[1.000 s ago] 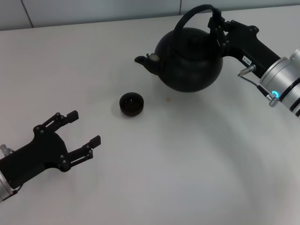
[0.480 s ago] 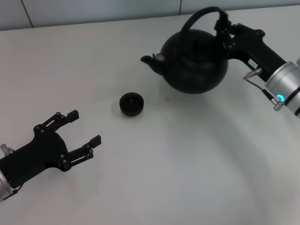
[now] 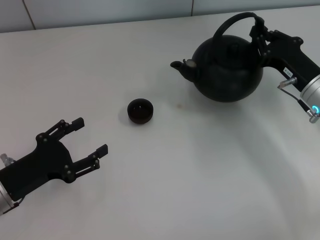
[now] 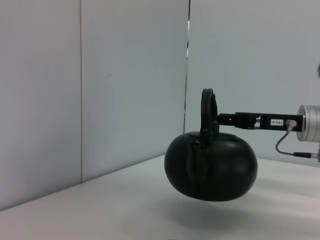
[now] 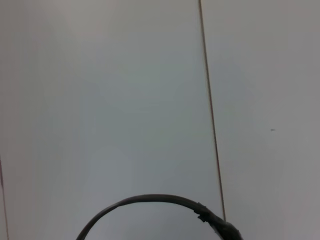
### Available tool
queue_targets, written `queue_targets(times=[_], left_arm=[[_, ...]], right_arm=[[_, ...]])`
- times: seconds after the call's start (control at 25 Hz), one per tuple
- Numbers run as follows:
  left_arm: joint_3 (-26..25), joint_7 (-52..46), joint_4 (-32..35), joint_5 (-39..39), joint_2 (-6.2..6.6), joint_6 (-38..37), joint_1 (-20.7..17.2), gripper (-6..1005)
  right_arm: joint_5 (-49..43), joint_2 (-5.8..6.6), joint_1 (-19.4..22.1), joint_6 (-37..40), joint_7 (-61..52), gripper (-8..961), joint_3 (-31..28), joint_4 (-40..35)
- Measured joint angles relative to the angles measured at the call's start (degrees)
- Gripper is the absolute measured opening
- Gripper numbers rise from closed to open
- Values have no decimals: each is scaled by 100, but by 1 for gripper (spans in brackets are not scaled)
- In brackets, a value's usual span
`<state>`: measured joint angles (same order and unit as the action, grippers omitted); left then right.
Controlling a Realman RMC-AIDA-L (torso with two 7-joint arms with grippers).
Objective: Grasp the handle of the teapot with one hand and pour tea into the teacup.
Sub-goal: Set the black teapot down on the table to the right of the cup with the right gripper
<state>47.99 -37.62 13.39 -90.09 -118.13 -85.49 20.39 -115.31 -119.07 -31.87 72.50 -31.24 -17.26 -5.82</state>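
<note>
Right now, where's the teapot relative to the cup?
In the head view the teapot hangs off the table at far right, held by its handle in the right gripper, spout toward the teacup.

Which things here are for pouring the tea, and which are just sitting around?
For the job: teapot, its handle, teacup, right gripper shut on the handle.

Just there: left gripper, open and idle; white table.

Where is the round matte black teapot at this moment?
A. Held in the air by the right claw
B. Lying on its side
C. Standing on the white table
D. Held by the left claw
A: the left wrist view shows the round matte black teapot off the white table, the right claw on its arched handle.
</note>
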Motion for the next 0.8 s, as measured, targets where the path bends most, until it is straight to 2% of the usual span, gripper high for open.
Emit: queue_targets(times=[0.8], left_arm=[[0,0,-12,0,-1,-39,-17,859]], right_arm=[[-71,3,21,-319,190,88,110,58]])
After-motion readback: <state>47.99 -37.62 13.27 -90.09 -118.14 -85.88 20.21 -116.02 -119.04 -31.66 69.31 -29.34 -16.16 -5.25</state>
